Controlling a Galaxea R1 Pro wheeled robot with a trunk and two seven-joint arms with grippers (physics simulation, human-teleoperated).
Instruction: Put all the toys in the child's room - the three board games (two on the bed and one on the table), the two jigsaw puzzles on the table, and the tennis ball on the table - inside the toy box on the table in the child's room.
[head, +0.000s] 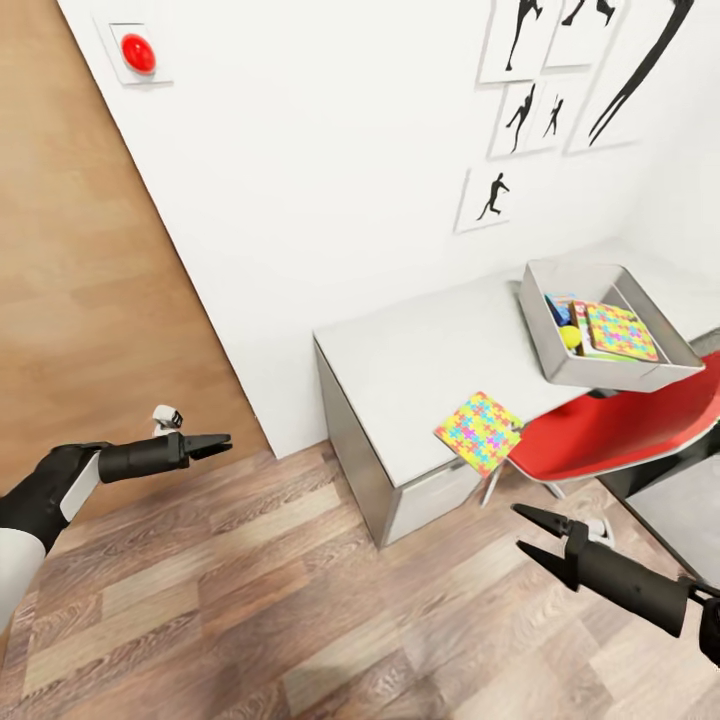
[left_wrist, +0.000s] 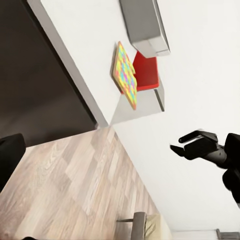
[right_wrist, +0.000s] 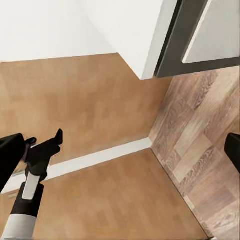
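Observation:
The grey toy box (head: 560, 370) stands on the pale table (head: 420, 360) by the wall. Inside it lie a jigsaw puzzle (head: 622, 332), the yellow tennis ball (head: 570, 337) and other flat coloured pieces; I cannot tell whether these are board games. A second jigsaw puzzle (head: 480, 432) (left_wrist: 125, 75) lies at the table's front edge, partly overhanging. My left gripper (head: 215, 444) hangs open over the floor, far left of the table. Open as well, my right gripper (head: 533, 535) (left_wrist: 182, 144) is below the puzzle, in front of the table. Both grippers hold nothing.
A red chair (head: 620, 425) is tucked under the table beneath the toy box. A brown door (head: 80, 250) fills the left side, beside a white wall with a red button (head: 138, 53). Wood-plank floor (head: 300, 600) lies between the arms. A beige and grey corner (left_wrist: 150, 227) may be the bed.

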